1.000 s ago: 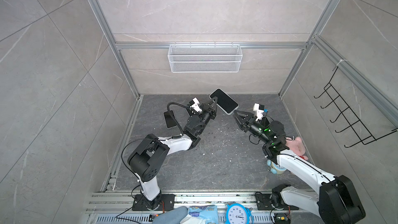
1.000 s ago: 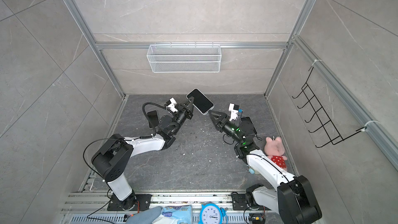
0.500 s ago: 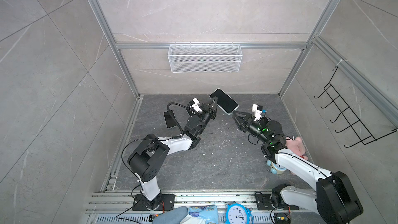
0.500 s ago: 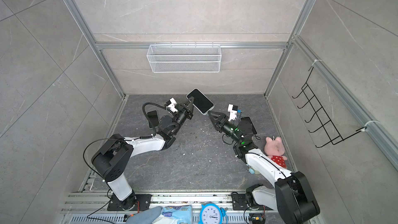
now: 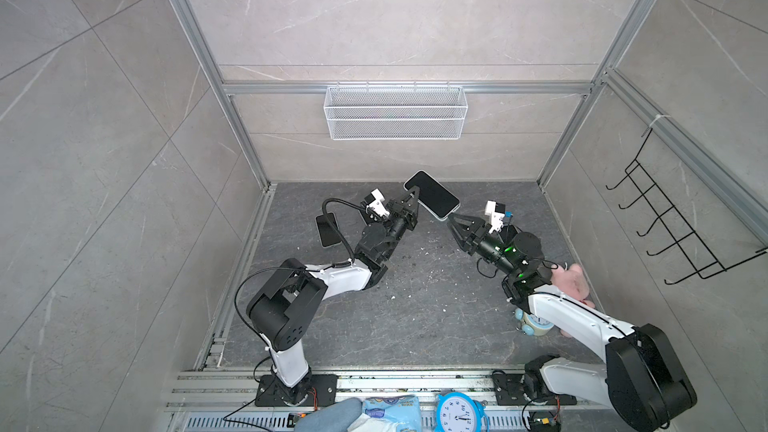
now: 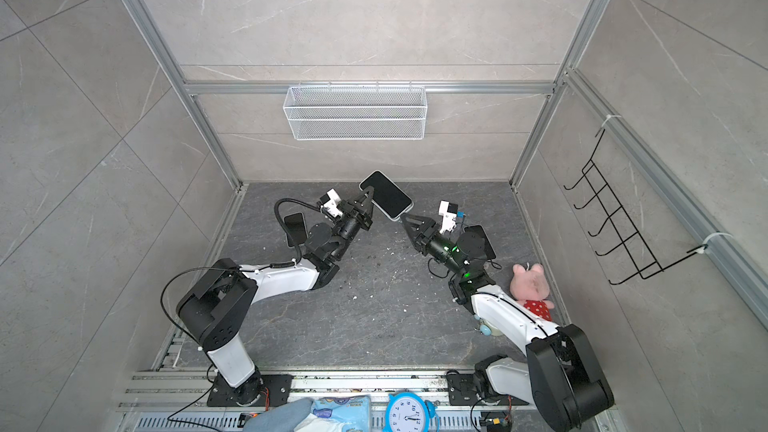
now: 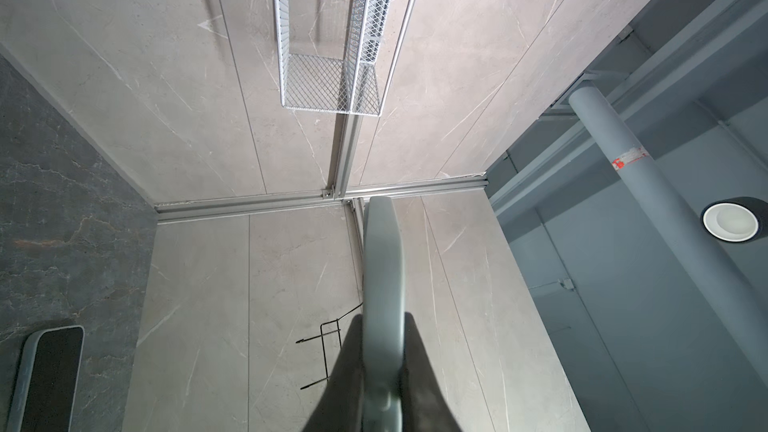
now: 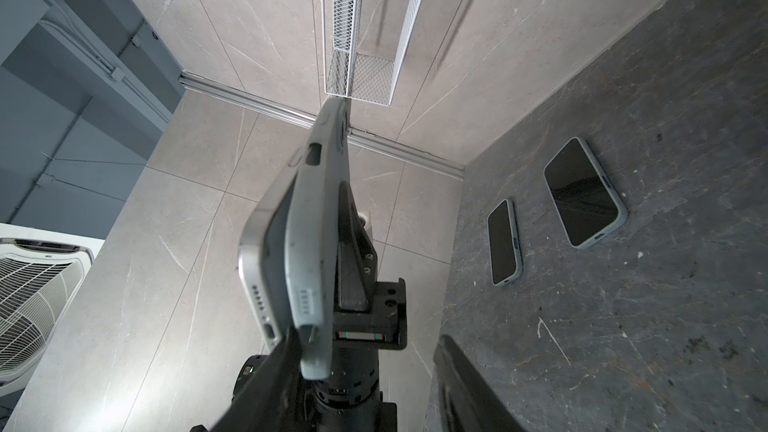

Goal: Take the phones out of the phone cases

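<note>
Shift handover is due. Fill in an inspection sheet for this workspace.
Surface: dark stone-look tabletop, strewn with pale crumbs.
Job's things: phone case held in the air; phone sticking out of it at one corner.
Clutter: spare phone and second spare phone lying flat; plush toy; alarm clock.
Grippers: left gripper shut on phone case; right gripper open at that corner.
Cables: black cable arcs off the left wrist, clear of the phone.
Surroundings: wire basket and hook rack on the walls.
</note>
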Motion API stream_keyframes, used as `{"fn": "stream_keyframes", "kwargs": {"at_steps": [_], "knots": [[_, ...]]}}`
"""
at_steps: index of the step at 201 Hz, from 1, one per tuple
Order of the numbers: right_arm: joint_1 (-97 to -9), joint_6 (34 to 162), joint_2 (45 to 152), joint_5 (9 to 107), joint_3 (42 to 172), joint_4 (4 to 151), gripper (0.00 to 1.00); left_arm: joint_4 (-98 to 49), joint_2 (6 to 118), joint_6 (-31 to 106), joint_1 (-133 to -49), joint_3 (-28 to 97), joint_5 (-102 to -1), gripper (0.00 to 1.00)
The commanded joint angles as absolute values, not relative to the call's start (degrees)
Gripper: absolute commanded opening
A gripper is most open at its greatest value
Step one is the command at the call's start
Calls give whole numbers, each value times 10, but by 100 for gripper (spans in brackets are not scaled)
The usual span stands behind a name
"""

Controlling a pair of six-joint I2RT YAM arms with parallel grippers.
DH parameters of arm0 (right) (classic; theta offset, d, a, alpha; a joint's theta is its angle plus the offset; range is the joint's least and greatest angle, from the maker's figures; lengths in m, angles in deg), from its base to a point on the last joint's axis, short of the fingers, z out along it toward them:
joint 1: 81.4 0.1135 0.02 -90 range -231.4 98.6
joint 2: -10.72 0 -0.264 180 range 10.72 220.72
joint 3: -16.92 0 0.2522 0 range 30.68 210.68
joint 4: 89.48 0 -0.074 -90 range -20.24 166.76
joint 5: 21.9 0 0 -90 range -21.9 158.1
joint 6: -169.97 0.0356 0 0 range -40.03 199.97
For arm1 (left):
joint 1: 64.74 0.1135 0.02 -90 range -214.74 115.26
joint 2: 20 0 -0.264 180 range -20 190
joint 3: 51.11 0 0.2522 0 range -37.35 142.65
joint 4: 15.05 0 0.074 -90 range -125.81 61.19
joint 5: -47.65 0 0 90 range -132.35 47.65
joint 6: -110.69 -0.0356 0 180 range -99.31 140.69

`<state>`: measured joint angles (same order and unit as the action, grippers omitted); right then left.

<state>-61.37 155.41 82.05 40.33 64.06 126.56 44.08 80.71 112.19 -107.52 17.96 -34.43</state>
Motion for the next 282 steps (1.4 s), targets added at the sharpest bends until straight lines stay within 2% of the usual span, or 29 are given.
{"fn": "stream_keyframes", "kwargs": {"at_steps": [1,27,53,65,83,99,111,113,116,120,125,156,176,199,240,282], "knots": [[-611,1556,835,415,664,1259,54,520,799,1109,-1096,204,-364,0],[-611,1557,843,416,676,1258,52,516,805,1107,-1102,196,-367,0],[-611,1562,840,418,674,1253,44,520,804,1110,-1103,172,-353,0],[-611,1566,833,423,663,1253,34,520,802,1110,-1102,165,-351,0],[-611,1571,814,431,650,1242,13,516,798,1107,-1102,149,-342,0],[-611,1569,788,434,641,1218,0,503,791,1102,-1102,124,-333,0],[-610,1565,763,437,628,1198,0,489,783,1094,-1102,100,-328,2],[-611,1564,759,438,626,1192,0,484,781,1093,-1102,97,-327,7],[-610,1562,751,440,623,1184,0,476,778,1092,-1102,91,-328,22],[-611,1561,744,442,621,1174,0,464,774,1089,-1102,86,-329,36],[-611,1556,733,445,617,1159,0,448,769,1086,-1103,79,-331,46],[-603,1542,671,455,591,1068,0,379,738,1050,-1104,38,-340,70],[-596,1534,640,470,573,1020,0,348,707,1015,-1104,9,-337,76],[-586,1523,618,489,558,950,0,260,643,934,-1106,-9,-341,79],[-580,1521,605,503,504,926,0,-31,501,606,-1180,60,-342,80],[-580,1515,607,494,473,929,0,-210,498,401,-1250,112,-407,79]]}}
